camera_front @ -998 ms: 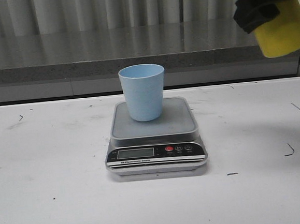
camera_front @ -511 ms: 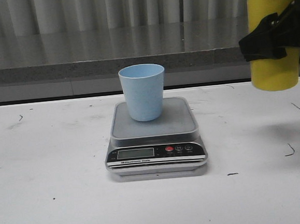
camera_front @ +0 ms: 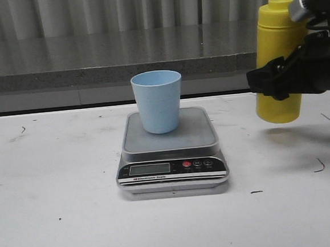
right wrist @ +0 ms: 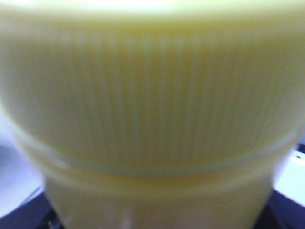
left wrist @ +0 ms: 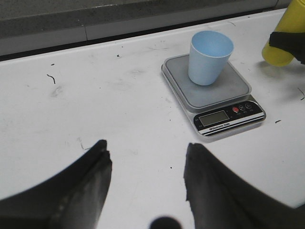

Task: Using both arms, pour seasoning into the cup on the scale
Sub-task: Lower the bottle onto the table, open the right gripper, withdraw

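Item: seasoning bottle (camera_front: 276, 63) hanging upright above the table (camera_front: 58, 223), right of the scale (camera_front: 171, 151).

Table carrying the scale, which is bearing the cup (camera_front: 157, 101) upright, mouth up, at its platform's rear. Bottle's long axis standing vertical, nozzle pointing up, base clear of the tabletop. Right gripper (camera_front: 281, 80) reaching in sideways from the right edge, clenching the bottle's lower body. Right wrist view filling mostly with blurred yellow ribbing. Left gripper (left wrist: 145, 167), seen in its own wrist view alone, hovering with fingers (left wrist: 93, 171) spread apart, grasping nothing, well short of the scale.
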Controlling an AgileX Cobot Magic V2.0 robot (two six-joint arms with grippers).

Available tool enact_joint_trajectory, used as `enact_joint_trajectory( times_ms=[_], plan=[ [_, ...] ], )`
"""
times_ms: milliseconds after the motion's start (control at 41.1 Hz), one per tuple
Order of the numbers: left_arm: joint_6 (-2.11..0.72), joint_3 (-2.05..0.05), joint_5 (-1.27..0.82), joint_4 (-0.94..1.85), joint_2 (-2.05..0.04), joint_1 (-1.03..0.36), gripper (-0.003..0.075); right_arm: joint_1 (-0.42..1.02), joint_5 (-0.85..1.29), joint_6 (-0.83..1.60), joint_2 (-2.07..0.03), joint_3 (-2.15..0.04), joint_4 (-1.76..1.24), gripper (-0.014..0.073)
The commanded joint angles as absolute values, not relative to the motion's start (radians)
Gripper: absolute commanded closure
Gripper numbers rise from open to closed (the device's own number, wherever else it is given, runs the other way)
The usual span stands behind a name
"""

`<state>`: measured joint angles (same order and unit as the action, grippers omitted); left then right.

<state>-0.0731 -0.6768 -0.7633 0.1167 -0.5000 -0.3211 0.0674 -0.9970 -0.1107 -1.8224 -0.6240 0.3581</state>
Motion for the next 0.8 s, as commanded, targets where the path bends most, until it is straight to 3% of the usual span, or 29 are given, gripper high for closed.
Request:
enact_joint_trajectory(
  times_ms=[0,487,779],
  plan=[
    [-0.070,-0.701,-0.684,0.133,-0.503,-0.321,0.0365,0.062,-1.187,-0.093,-1.821,-0.662,0.294,0.0252],
    [-0.070,-0.701,-0.684,0.133,-0.503,-0.321,0.0365,0.062,-1.162,-0.093,-1.929,-0.742,0.276,0.0236],
    [-0.070,-0.701,-0.684,0.133,-0.503,-0.321,0.0365,0.062,-1.124,-0.093,-1.934,-0.747,0.225,0.0097]
  ],
)
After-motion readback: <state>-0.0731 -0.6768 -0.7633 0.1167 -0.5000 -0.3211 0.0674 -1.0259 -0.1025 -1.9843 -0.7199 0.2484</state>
